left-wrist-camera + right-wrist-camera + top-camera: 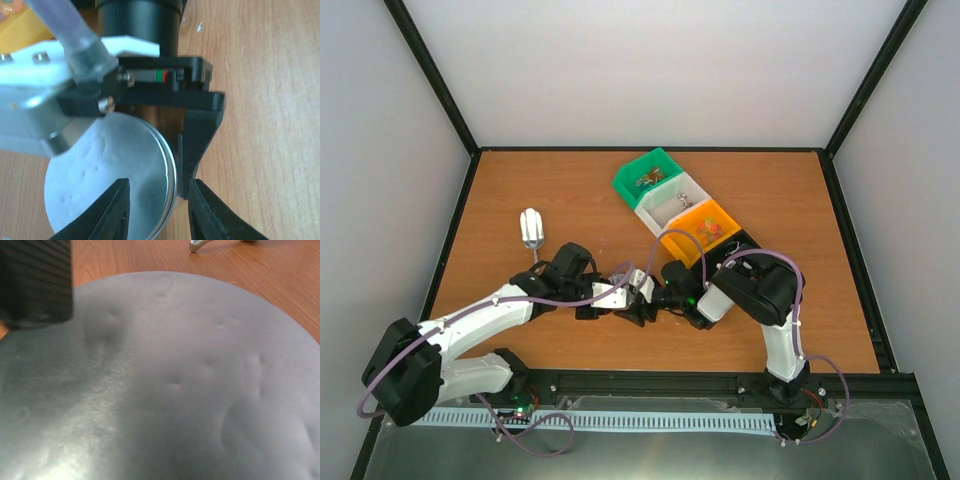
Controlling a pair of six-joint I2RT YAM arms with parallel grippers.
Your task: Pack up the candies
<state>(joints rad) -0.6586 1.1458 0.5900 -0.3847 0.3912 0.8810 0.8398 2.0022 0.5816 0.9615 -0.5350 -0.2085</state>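
The candies lie in the green bin (665, 160), the white bin (692, 184) and the orange bin (682, 240); they show as small mixed-colour sweets (712, 229). The jar shows only by its round silver lid (105, 175), which fills the right wrist view (175, 385). Both grippers meet over it at the table's near middle. My left gripper (159, 210) is open, with one finger over the lid and the other outside its rim. My right gripper (662, 298) stands around the jar, with one black finger (200, 135) against the lid's rim. Its other finger is hidden.
A metal scoop (531, 228) lies on the wooden table (520, 190) at the left; its tip also shows in the right wrist view (199, 244). A black bin (744, 243) ends the row at the right. A black frame edges the table.
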